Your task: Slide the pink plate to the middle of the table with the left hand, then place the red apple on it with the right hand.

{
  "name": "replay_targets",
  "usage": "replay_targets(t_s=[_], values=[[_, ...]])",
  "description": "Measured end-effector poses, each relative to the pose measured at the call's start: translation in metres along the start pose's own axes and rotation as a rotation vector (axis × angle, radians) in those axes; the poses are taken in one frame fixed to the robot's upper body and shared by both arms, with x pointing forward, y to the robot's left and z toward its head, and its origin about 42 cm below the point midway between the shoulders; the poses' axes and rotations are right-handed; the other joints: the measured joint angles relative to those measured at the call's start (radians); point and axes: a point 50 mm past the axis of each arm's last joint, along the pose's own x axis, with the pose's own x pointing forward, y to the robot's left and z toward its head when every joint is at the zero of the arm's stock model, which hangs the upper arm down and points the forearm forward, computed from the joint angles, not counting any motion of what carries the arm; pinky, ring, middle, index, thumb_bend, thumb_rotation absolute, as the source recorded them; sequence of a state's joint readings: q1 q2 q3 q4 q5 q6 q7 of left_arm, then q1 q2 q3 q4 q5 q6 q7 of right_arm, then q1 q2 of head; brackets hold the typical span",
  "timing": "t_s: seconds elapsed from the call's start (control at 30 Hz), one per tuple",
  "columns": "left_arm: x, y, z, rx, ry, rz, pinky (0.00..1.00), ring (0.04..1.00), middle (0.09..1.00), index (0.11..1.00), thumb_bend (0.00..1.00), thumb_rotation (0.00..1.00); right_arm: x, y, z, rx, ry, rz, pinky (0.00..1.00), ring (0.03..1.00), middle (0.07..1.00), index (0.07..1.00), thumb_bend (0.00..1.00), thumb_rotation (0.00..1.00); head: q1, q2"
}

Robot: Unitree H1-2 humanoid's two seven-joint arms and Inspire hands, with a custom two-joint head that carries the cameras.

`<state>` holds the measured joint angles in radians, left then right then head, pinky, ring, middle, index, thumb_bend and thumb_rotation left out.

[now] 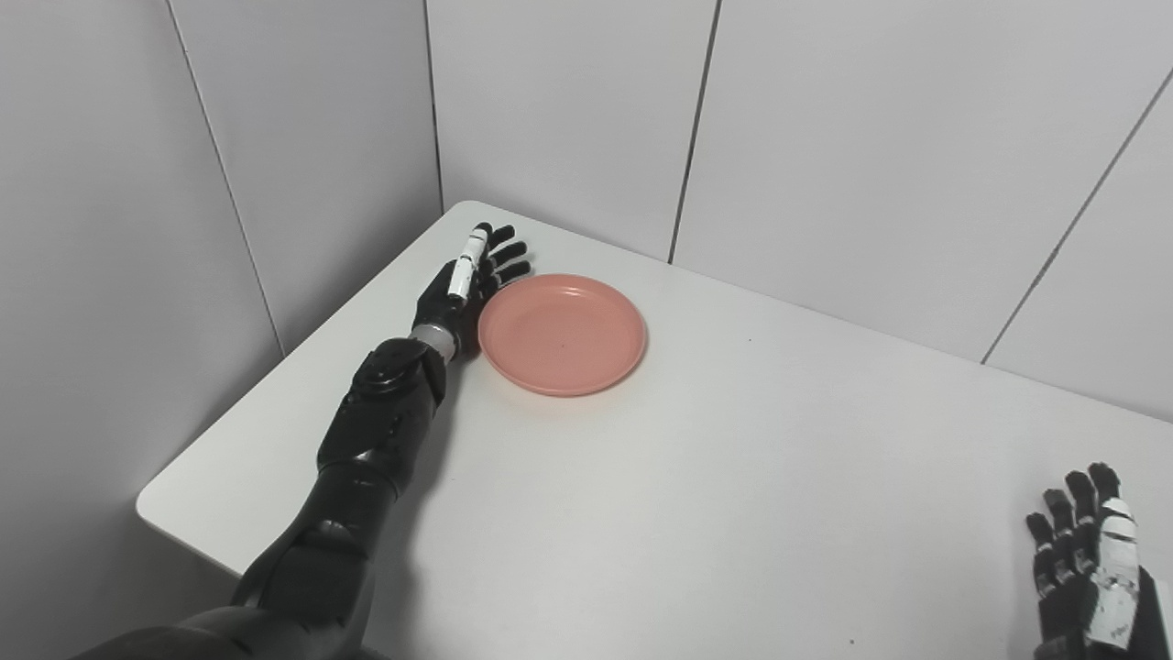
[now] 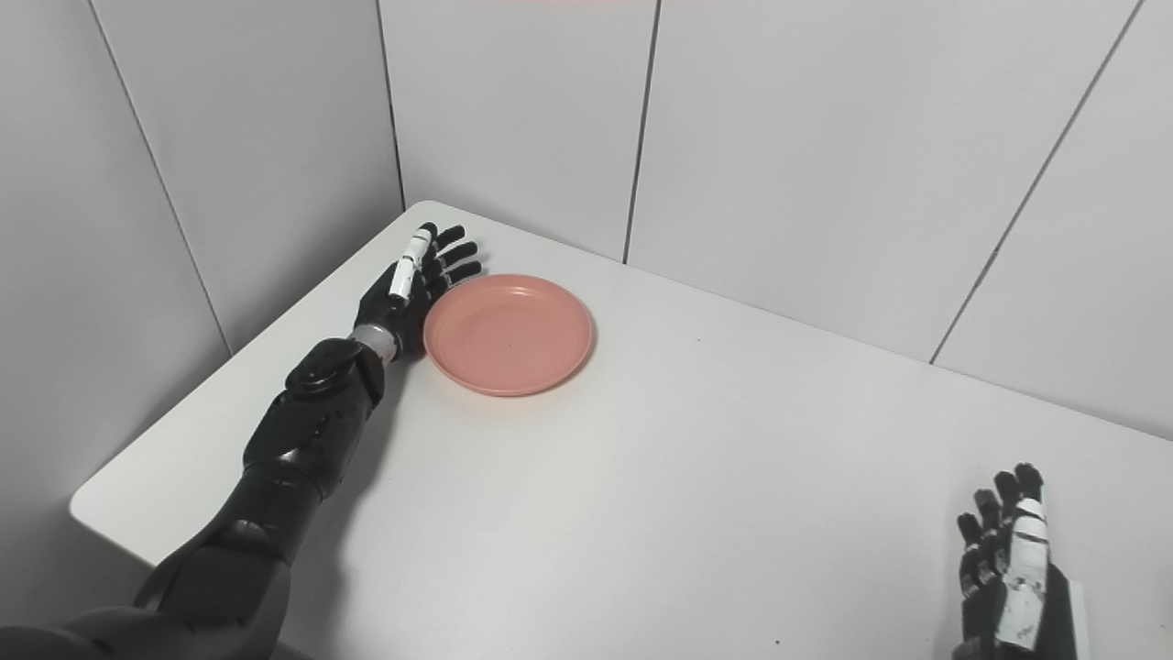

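A pink plate [image 1: 561, 333] lies empty on the white table [image 1: 696, 495], near its far left corner. My left hand [image 1: 467, 280] is open with fingers straight, standing on edge right against the plate's left rim. My right hand [image 1: 1086, 564] is open and empty at the bottom right, fingers pointing up and away, above the table's near right part. No red apple shows in either view.
Grey panelled walls [image 1: 568, 110] stand close behind the table at the back and on the left. The table's left edge and its near left corner [image 1: 147, 504] are in view below my left arm.
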<state>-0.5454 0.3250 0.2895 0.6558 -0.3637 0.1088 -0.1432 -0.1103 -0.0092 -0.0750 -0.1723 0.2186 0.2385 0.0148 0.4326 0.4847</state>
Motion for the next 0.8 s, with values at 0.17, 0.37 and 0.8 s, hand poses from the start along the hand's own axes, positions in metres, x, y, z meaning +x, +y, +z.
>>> replay_targets(t_s=[0.17,0.37,0.8], values=[[0.002,-0.012,-0.004,0.009,0.006,-0.028,0.87,0.860,0.868,0.858,0.32,1.00,0.000,0.000,0.000,-0.001,0.001,0.000,1.00,1.000,1.000,1.000,0.03,1.00,-0.011,0.006],[0.007,-0.024,-0.008,0.009,0.015,-0.062,0.86,0.857,0.867,0.857,0.31,1.00,-0.001,0.000,-0.001,-0.002,0.003,-0.002,1.00,1.000,1.000,1.000,0.04,1.00,-0.018,0.011],[0.009,-0.034,-0.011,0.022,0.014,-0.092,0.87,0.862,0.873,0.864,0.32,1.00,-0.001,0.001,-0.004,0.007,0.010,-0.007,1.00,1.000,1.000,1.000,0.07,1.00,-0.046,0.025]])
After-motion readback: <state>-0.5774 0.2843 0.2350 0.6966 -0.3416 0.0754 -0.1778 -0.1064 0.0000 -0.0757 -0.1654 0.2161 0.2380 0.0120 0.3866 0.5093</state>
